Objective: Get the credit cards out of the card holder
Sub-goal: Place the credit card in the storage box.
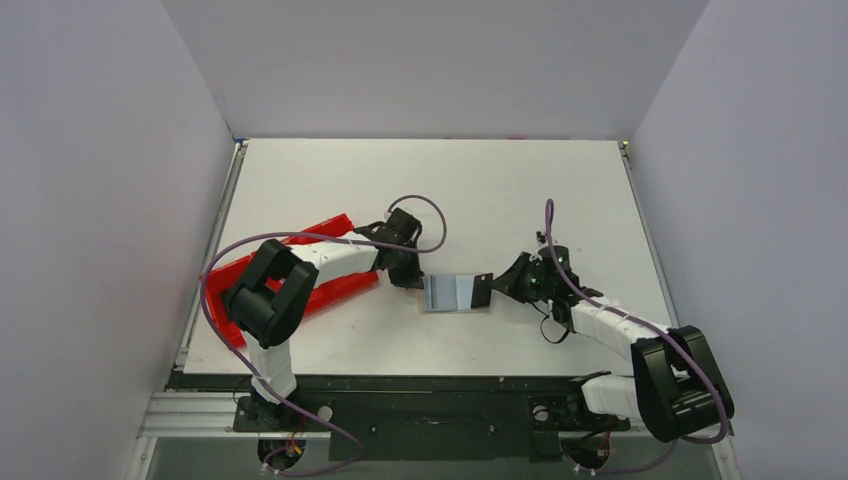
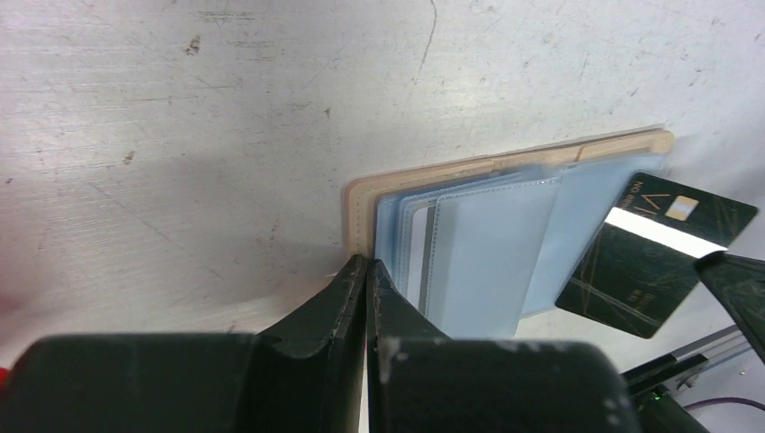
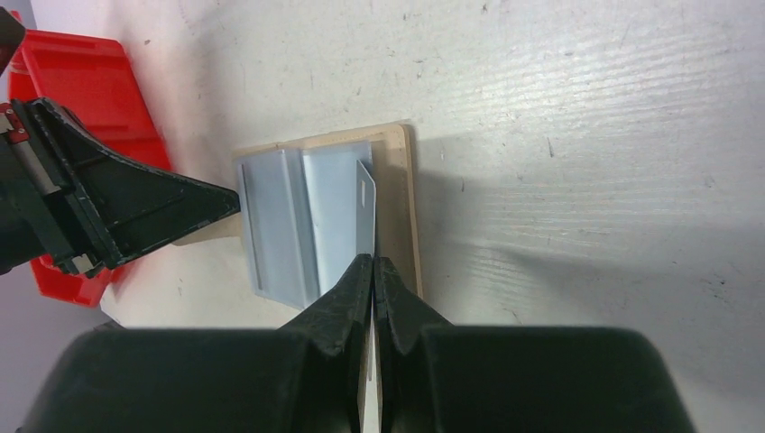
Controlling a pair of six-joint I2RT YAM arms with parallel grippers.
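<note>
The card holder (image 1: 447, 293) lies flat mid-table, with a tan border and pale blue clear sleeves (image 2: 487, 253). My left gripper (image 2: 367, 262) is shut, and its tips rest on the holder's left edge, where the border meets the sleeves. My right gripper (image 3: 373, 262) is shut on a credit card (image 3: 364, 212), seen edge-on there. The left wrist view shows this card (image 2: 654, 257) as black with a gold chip and a white stripe. It stands tilted up over the holder's right side, one corner still at the sleeve. No other card shows clearly.
A red tray (image 1: 330, 228) lies at the left under my left arm and shows again in the right wrist view (image 3: 81, 81). White walls close in the table on three sides. Purple cables loop above both arms.
</note>
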